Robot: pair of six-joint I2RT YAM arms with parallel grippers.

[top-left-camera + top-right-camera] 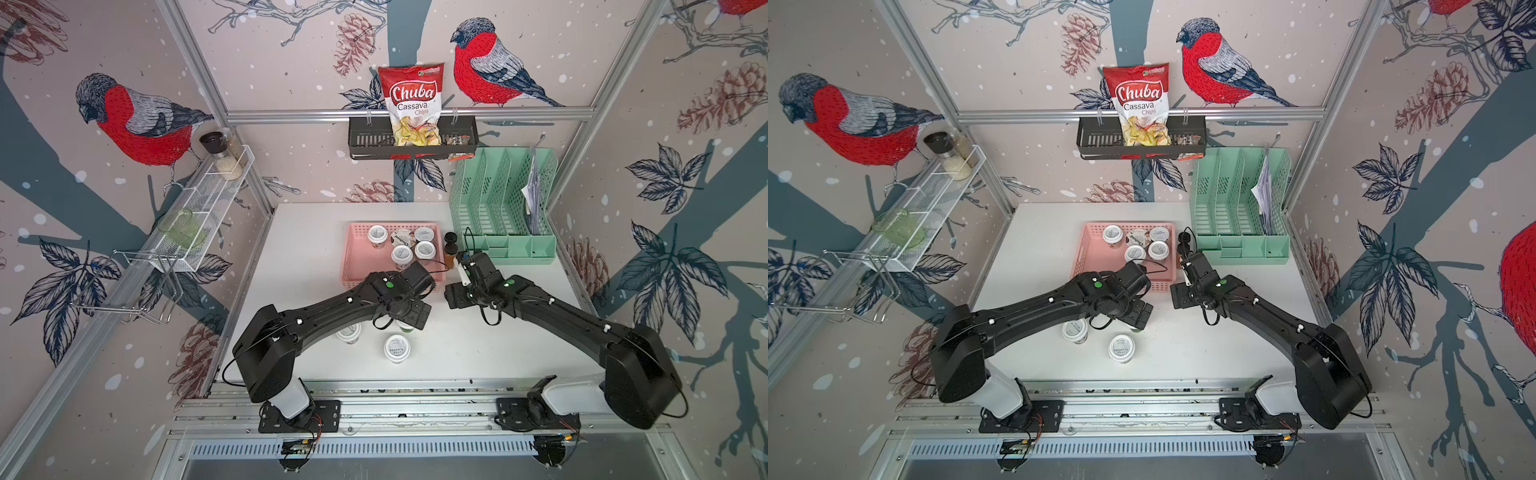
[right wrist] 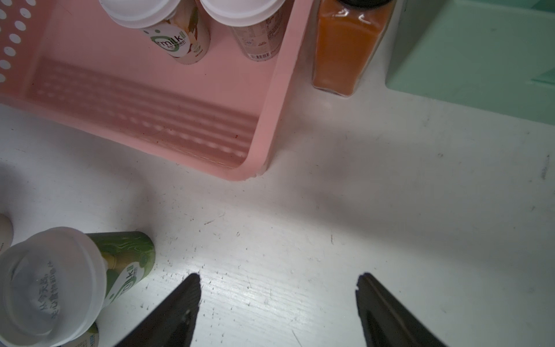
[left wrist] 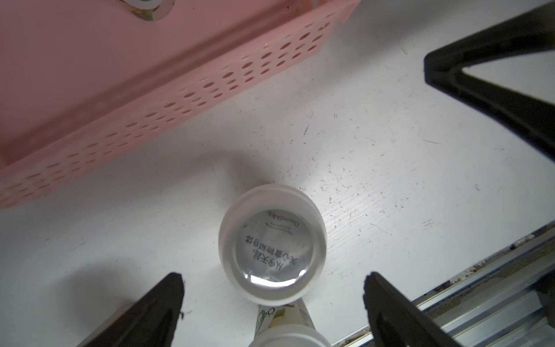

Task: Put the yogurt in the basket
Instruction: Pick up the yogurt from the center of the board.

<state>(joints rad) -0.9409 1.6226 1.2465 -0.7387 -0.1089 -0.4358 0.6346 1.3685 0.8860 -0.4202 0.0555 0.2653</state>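
The table [image 1: 498,332] is carrying the pink basket [image 1: 361,257], holding five yogurt cups [image 1: 401,253] at its far right; three more [image 1: 397,348] are waiting nearer. The left tool [image 3: 274,279] and right tool [image 2: 279,279] are both gaping empty. The left, closing over a cup [image 3: 271,240] just beside its neighbour [image 3: 288,336], may be risking toppling either.

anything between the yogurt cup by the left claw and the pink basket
Nothing visible: in the left wrist view only bare table lies between the yogurt cup and the pink basket; just its perforated wall to lift over.
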